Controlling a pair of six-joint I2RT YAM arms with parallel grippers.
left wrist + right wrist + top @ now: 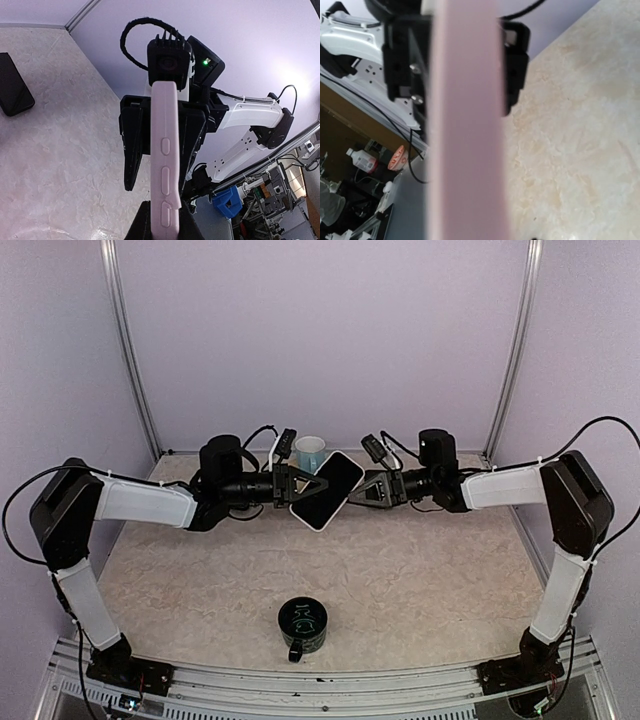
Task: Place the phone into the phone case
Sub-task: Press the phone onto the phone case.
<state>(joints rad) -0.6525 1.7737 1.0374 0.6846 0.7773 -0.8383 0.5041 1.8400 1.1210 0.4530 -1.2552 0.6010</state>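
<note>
The pale pink phone case (pixel 327 490) hangs in the air between both arms, above the far middle of the table. In the top view its upper face is dark and glossy, like the phone (pixel 323 498) set inside the pale rim. My left gripper (pixel 297 488) is shut on the case's left end. In the left wrist view its fingers (pixel 195 227) pinch the edge of the case (pixel 165 125) that has the button bumps. My right gripper (pixel 352 492) is at the opposite end. Seen from the left wrist, that gripper (pixel 157 188) straddles the case with gaps on both sides. The case's edge (pixel 465 150) fills the right wrist view as a blur.
A light blue mug (pixel 310 450) stands just behind the held case. A dark mug (pixel 302 625) sits near the front middle of the marbled table (pixel 430 570). A flat black slab (pixel 12 85) lies on the table below the grippers; I cannot tell what it is.
</note>
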